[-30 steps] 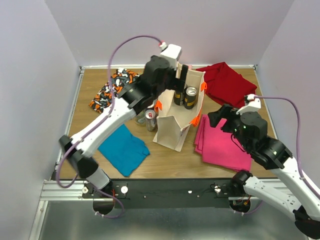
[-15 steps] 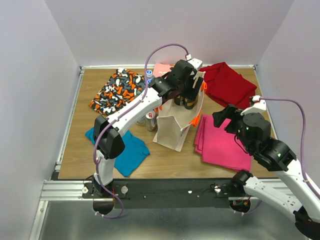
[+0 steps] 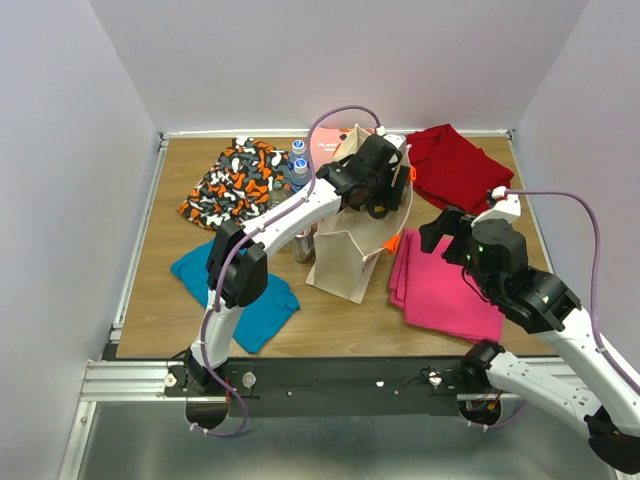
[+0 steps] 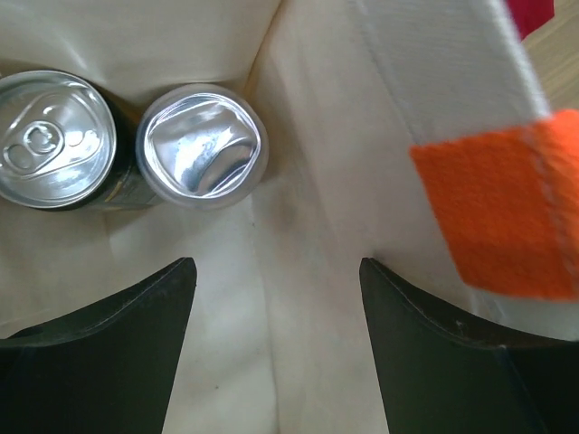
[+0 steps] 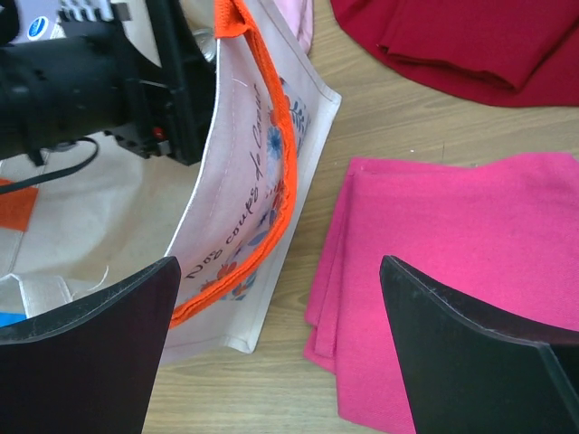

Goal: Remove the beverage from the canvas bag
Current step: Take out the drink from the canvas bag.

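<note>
The beige canvas bag (image 3: 343, 262) stands upright mid-table, with orange handles (image 4: 502, 212) and print on its side (image 5: 246, 210). My left gripper (image 3: 379, 196) is open and reaches down into the bag's mouth. In the left wrist view it (image 4: 276, 264) hangs above the bag's floor. Two cans stand ahead of it to the left, a silver-topped dark can (image 4: 56, 140) and a foil-topped one (image 4: 202, 158); neither is between the jaws. My right gripper (image 3: 440, 226) is open and empty, just right of the bag, over the wood between the bag and a pink cloth (image 5: 452, 271).
One can (image 3: 302, 245) stands on the table left of the bag, and bottles (image 3: 297, 165) stand behind it. Folded cloths lie around: patterned (image 3: 235, 180), blue (image 3: 245, 288), pink (image 3: 440, 285), red (image 3: 455, 165) and light pink (image 3: 330, 140).
My left gripper has swung from the bag's left rim over its mouth and down inside, now covering the cans in the top view. My right gripper has stayed almost still.
</note>
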Motion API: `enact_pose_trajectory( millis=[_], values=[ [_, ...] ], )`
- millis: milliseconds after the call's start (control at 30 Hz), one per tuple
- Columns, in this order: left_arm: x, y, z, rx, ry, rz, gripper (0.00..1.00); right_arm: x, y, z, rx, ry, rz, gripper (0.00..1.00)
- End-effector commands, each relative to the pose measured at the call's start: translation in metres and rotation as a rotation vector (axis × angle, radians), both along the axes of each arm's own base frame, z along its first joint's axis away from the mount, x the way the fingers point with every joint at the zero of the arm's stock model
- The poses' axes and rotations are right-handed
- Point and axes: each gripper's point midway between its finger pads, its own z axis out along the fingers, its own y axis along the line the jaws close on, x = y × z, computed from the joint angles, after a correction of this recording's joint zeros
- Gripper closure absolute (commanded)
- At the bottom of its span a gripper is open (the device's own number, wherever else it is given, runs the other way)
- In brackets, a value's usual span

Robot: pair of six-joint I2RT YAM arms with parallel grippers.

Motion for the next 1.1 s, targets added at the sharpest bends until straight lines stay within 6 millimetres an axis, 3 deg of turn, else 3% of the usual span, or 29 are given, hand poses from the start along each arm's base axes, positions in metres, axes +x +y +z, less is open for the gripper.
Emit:
enact_pose_trajectory(
  millis=[0, 367, 667, 1067],
  values=[
    [0.017, -0.012, 0.003, -0.084, -0.01, 0.085, 0.19, 0.003, -0.004, 0.008, 0.001, -0.011, -0.034, 0.0],
    [0.044, -0.014, -0.009, -0.151, -0.065, 0.238, 0.19, 0.011, 0.005, -0.001, -0.012, 0.015, -0.022, 0.0],
    [0.056, -0.005, -0.024, -0.083, -0.115, 0.316, 0.2, 0.017, 0.01, -0.01, -0.044, 0.038, -0.014, 0.0],
    [0.05, 0.002, -0.02, -0.05, -0.165, 0.36, 0.2, 0.022, 0.015, -0.016, -0.071, 0.054, -0.003, 0.0]
  ],
)
